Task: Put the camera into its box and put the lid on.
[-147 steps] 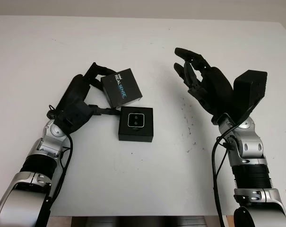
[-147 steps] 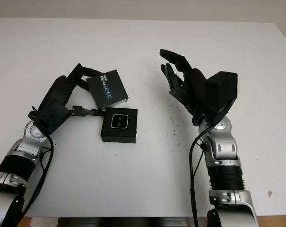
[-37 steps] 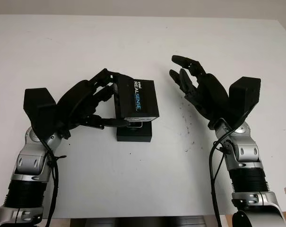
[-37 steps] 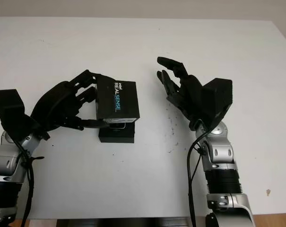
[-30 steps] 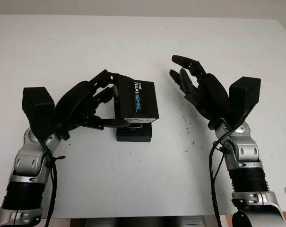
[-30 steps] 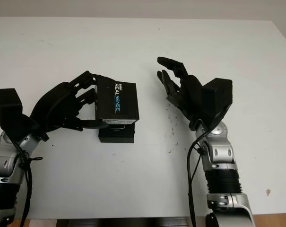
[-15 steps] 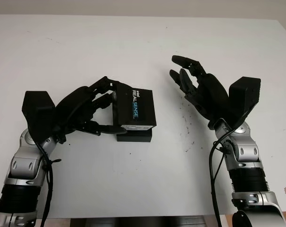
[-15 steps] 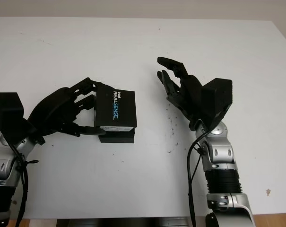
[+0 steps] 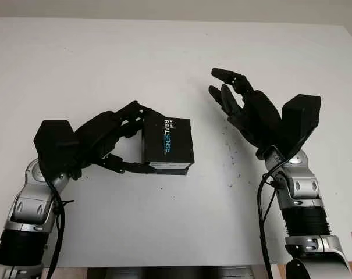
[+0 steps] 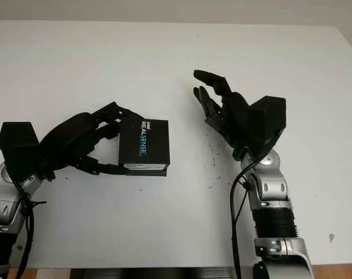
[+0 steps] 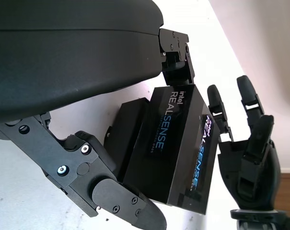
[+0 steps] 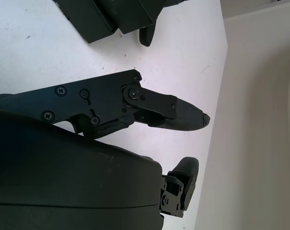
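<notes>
Forearm of the left side comes from the bottom left corner and leans toward the middle of the white worktop (image 9: 164, 232). The left hand (image 9: 103, 142) is closed on the lid (image 9: 167, 144): 2 fingers (image 9: 129, 113) press its far side and the thumb (image 9: 129, 167) lies along its near edge. The lid is black, square, with the white and blue print "intel REALSENSE" on top. It sits on the box (image 11: 128, 136), a little tilted and shifted, so in the left wrist view a strip of the black box sticks out from under it. The camera cannot be seen under the lid.

On the right, well apart from the lid, the right hand (image 9: 245, 110) is raised above the worktop, open, palm turned toward the lid, holding nothing. Free worktop lies on all sides of the box.
</notes>
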`<action>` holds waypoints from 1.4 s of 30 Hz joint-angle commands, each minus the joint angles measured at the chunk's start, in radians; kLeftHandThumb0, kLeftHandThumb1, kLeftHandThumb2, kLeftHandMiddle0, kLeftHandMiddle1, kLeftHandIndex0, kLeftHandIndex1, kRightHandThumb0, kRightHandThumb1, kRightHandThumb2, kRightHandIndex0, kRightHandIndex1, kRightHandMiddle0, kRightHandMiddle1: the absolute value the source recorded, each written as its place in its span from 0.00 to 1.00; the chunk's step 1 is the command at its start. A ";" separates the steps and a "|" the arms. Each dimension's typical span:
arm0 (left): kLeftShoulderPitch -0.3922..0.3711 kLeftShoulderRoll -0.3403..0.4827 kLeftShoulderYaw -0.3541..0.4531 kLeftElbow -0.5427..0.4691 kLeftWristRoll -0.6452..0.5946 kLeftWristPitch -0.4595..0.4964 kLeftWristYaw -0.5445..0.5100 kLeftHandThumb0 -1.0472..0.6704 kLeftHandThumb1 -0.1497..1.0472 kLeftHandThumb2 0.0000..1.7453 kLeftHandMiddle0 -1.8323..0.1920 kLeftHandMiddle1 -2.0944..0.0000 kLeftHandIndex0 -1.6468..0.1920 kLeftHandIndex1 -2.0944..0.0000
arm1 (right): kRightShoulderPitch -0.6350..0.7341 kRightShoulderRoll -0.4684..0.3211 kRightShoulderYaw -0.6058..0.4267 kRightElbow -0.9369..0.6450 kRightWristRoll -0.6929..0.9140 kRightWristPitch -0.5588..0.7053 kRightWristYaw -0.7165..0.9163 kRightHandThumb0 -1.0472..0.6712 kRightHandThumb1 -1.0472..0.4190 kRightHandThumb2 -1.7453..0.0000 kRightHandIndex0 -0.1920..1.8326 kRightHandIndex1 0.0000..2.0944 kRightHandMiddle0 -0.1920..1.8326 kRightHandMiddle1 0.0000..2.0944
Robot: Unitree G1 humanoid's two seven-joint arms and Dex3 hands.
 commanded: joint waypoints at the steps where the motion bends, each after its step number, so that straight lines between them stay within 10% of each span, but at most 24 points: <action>1: 0.027 -0.002 -0.027 -0.014 0.011 -0.010 -0.005 0.34 1.00 0.22 0.85 0.98 0.65 0.16 | 0.001 -0.002 -0.004 -0.015 0.000 0.001 -0.002 0.30 0.00 0.66 0.19 0.03 0.00 0.42; 42: 0.011 -0.057 -0.087 0.012 0.118 -0.143 0.077 0.36 1.00 0.21 0.89 0.98 0.69 0.21 | 0.001 -0.009 -0.003 -0.006 -0.005 0.005 0.015 0.29 0.00 0.66 0.19 0.03 0.00 0.41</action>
